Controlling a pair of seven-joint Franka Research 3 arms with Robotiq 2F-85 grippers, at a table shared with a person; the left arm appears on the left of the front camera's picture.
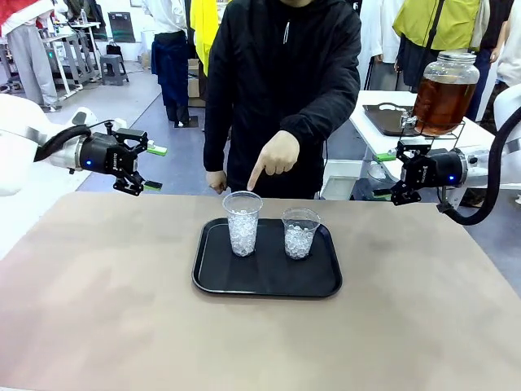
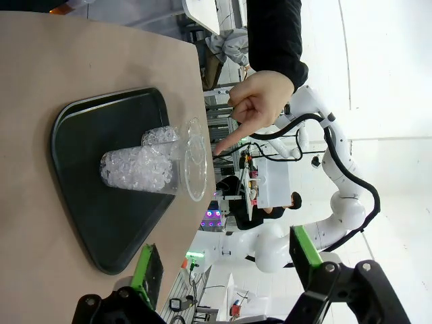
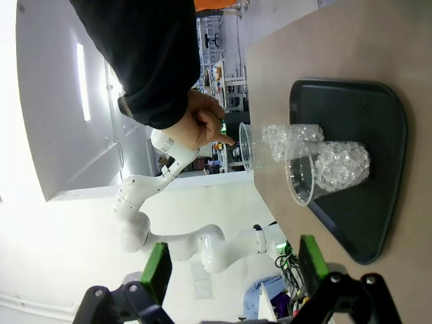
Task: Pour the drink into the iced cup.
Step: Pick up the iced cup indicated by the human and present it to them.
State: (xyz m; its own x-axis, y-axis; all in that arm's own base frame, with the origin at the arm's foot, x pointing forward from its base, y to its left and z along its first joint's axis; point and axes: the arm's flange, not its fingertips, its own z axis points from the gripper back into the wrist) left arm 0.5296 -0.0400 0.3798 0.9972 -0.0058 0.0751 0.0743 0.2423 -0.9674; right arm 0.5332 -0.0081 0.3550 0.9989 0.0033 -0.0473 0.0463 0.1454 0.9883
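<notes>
Two clear cups filled with ice stand on a black tray (image 1: pixel 213 281) mid-table: a taller cup (image 1: pixel 242 221) (image 2: pixel 145 169) (image 3: pixel 280 138) and a shorter cup (image 1: pixel 299 232) (image 3: pixel 331 167). A person's hand (image 1: pixel 277 155) (image 2: pixel 260 101) (image 3: pixel 201 128) points a finger down at the taller cup's rim. The drink (image 1: pixel 442 99), amber in a glass jar with a metal lid, stands on a stand at the back right. My left gripper (image 1: pixel 155 168) (image 2: pixel 226 263) hovers open at the left, and my right gripper (image 1: pixel 383 174) (image 3: pixel 234 266) hovers open at the right. Both are empty and face the tray.
The jar stands off my table, on a white side table (image 1: pixel 370 122) that also holds a dark tray (image 1: pixel 383 120). The person in black stands at the far edge behind the cups. Bare brown tabletop (image 1: pixel 98 309) surrounds the tray.
</notes>
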